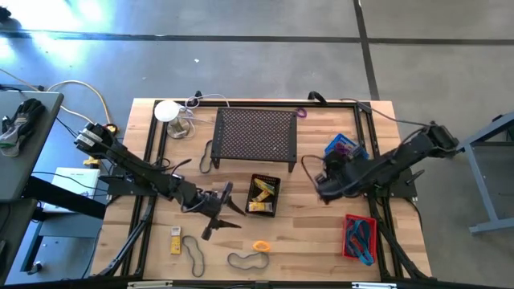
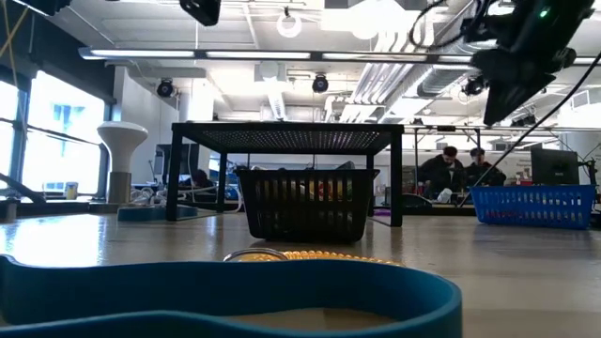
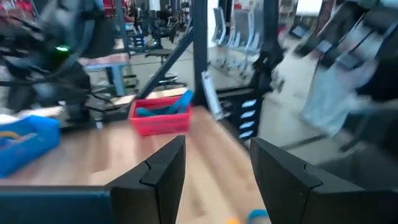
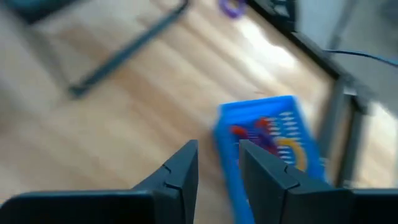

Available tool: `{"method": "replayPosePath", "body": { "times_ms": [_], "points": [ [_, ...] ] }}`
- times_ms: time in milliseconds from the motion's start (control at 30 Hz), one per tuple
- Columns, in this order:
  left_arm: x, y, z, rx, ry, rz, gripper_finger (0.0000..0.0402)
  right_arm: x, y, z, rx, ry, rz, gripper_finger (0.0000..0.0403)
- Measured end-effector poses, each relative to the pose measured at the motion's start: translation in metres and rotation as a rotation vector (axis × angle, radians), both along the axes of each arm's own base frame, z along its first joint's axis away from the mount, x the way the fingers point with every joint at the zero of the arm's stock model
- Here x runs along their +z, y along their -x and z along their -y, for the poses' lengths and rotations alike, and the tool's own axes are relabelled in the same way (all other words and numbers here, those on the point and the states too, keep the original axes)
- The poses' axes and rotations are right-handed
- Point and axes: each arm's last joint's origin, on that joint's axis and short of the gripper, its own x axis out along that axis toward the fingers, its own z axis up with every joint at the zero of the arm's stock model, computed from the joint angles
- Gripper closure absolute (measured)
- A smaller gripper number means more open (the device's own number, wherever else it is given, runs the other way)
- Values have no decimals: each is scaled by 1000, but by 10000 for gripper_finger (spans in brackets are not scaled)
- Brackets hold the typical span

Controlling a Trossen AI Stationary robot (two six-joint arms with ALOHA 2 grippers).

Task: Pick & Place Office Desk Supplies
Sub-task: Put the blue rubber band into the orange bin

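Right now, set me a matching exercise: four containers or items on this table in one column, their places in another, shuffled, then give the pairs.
Things:
1. small blue mesh basket
2. small red mesh basket
3. small black mesh basket
4. orange plastic ring

Places:
A. just in front of the large black perforated metal stand
B. front right corner of the wooden table
C. near the front edge, centre
D. right side, behind the right arm

Pairs: 1-D, 2-B, 3-A, 4-C
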Motion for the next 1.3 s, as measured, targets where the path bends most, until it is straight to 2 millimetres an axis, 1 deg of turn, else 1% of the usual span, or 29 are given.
{"method": "replayPosePath", "body": {
  "times_ms": [200, 267, 333, 400, 500, 633, 700, 833, 900, 933, 1000, 1133, 1200, 1300],
  "points": [
    [-16, -2, -4, 1, -258, -72, 227, 0, -9, -34, 157, -26, 221, 300],
    [-23, -2, -4, -10, -335, -107, 227, 2, -13, -45, 266, 5, 265, 300],
    [-28, -3, -4, -16, -370, -120, 227, 5, -17, -55, 404, 63, 266, 300],
    [-29, -3, -2, -21, -367, -126, 227, 9, -22, -64, 531, 130, 260, 300],
    [-27, -2, 1, -29, -339, -111, 227, 15, -29, -75, 663, 189, 280, 300],
    [-19, -3, 3, -26, -343, -12, 227, 19, -34, -87, 809, 151, 292, 300],
    [-17, -5, 0, -5, -338, 11, 227, 20, -32, -93, 860, 122, 292, 302],
    [-14, -8, -7, 55, -206, -14, 227, 20, -28, -101, 903, 94, 302, 305],
    [-16, -9, -8, 60, -178, -36, 227, 21, -26, -105, 906, 74, 332, 305],
    [-17, -9, -5, 52, -192, -32, 227, 22, -25, -108, 910, 65, 352, 305],
    [-22, -7, 4, 16, -278, -15, 227, 21, -24, -116, 932, 56, 377, 305],
    [-39, -3, 26, -80, -450, -1, 227, 15, -27, -136, 987, 37, 427, 305],
    [-50, -1, 36, -116, -469, -27, 227, 13, -30, -144, 1007, 9, 471, 305],
    [-68, -1, 45, -145, -438, -101, 227, 6, -38, -153, 1043, -43, 498, 305]
  ]
}}
